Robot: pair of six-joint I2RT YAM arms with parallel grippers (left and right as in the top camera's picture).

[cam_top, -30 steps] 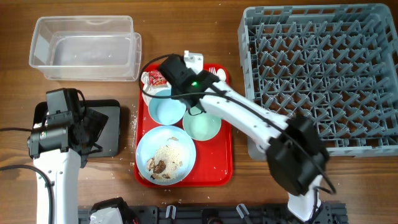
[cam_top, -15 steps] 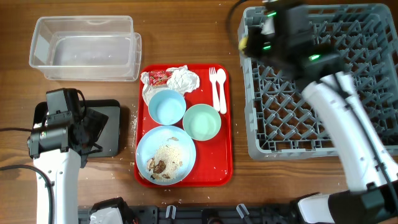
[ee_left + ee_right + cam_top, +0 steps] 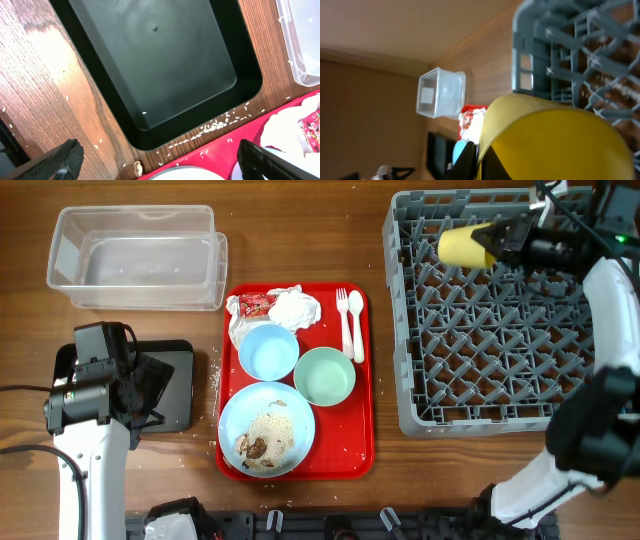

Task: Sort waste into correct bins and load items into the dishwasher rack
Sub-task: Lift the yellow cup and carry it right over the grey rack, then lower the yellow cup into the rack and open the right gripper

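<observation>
The small yellow plastic cup (image 3: pixel 460 247) is tipped on its side, clamped in the right hand (image 3: pixel 492 242) over the far left part of the large square grey plastic dishwasher rack (image 3: pixel 500 360). Left of the rack, the flat red serving tray (image 3: pixel 365 430) carries the large light blue plate (image 3: pixel 290 415) with rice crumbs, the small light blue bowl (image 3: pixel 268 351), the mint green bowl (image 3: pixel 324 376), the white plastic fork and spoon (image 3: pixel 350 320), the crumpled white paper napkin (image 3: pixel 295 308) and the red-and-white wrapper (image 3: pixel 252 306). Further left on the wooden counter (image 3: pixel 300 220), the left hand (image 3: pixel 162 161) hangs with its fingers wide apart and empty over the shallow black rectangular tray (image 3: pixel 150 65), and the clear rectangular plastic tub (image 3: pixel 135 255) sits beyond it.
</observation>
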